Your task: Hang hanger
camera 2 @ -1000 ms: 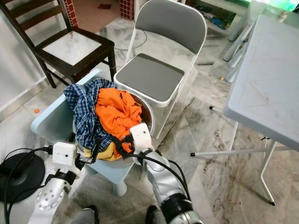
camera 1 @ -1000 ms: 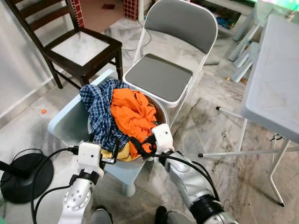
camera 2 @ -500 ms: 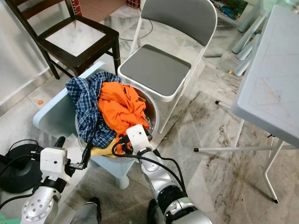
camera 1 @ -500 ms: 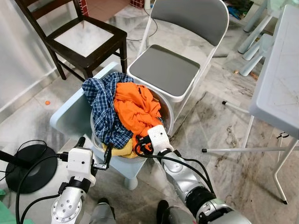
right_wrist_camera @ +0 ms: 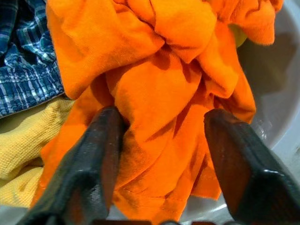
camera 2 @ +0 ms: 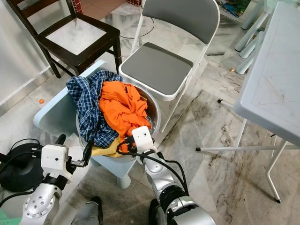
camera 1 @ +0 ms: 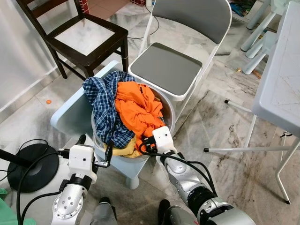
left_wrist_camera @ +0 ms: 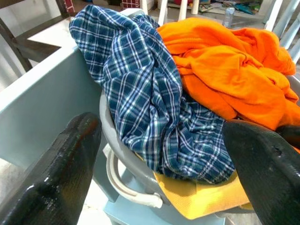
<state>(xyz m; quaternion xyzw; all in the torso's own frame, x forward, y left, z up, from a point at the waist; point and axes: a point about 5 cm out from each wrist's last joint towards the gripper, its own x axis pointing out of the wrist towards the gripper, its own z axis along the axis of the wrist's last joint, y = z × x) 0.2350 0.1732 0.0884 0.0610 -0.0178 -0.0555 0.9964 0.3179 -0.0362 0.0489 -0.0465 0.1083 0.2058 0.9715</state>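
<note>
Orange garment (right_wrist_camera: 154,89), crumpled, topped the basin (camera 1: 166,105) beside plaid shirt (left_wrist_camera: 150,103); right fingers (right_wrist_camera: 234,164) spread around it, left fingers (left_wrist_camera: 65,159) open, empty.

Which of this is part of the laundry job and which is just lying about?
Job:
orange garment
plaid shirt
yellow cloth
laundry basin
right gripper, jaws open around the orange garment
left gripper, open

Lying about:
folding chair
wooden chair
folding table

Orange top (camera 1: 137,110), blue plaid shirt (camera 1: 105,105), yellow cloth (camera 1: 124,150), grey basin (camera 1: 168,115).
</note>
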